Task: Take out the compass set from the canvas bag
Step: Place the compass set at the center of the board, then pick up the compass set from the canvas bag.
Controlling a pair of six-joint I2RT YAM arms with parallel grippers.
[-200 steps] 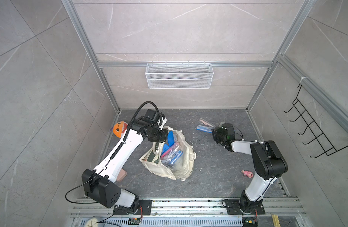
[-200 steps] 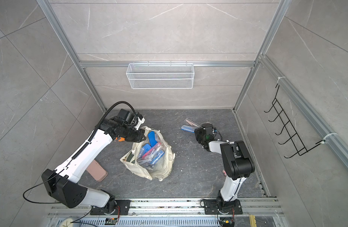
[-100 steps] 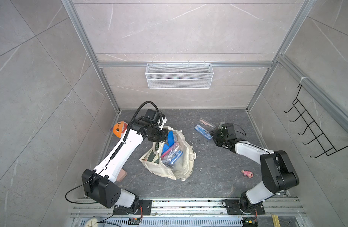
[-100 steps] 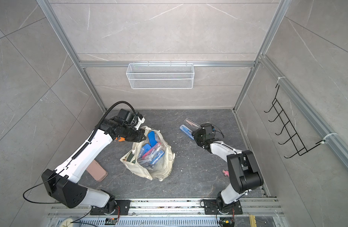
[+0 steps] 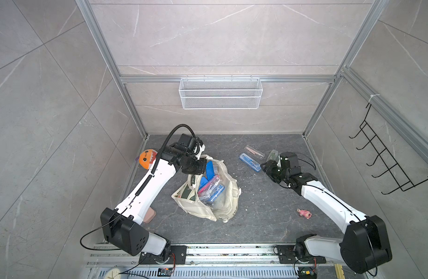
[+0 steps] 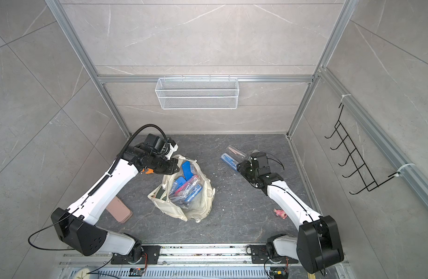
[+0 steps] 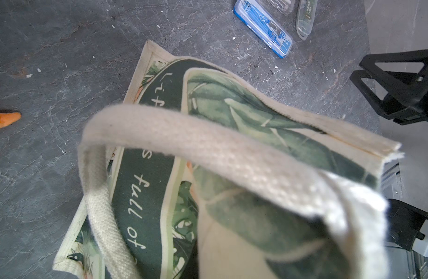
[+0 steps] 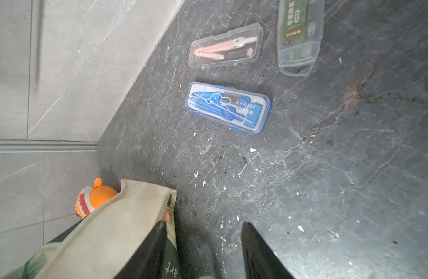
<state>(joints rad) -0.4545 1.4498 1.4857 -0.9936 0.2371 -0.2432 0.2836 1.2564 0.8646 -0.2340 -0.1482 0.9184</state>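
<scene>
1. The canvas bag [image 5: 223,205] is sitting in the middle of the worktop [image 5: 256,224] in both top views, its mouth showing more cases [image 5: 211,190] inside; the left claw [image 5: 199,166] is clamping its rim. The blue compass set [image 5: 250,162] is lying outside on the worktop, apart from the bag, just beside the right claw [image 5: 265,166].
2. In the left wrist view, the bag's handle [image 7: 184,135] and green printed panel [image 7: 140,183] are filling the frame, with fabric running between the claw's fingers.
3. In the right wrist view, the right claw's fingers are standing apart, bare worktop showing between them, nothing held; the blue set is lying flat beside a pink compass case [image 8: 226,46] and a green-labelled case [image 8: 297,33].
</scene>
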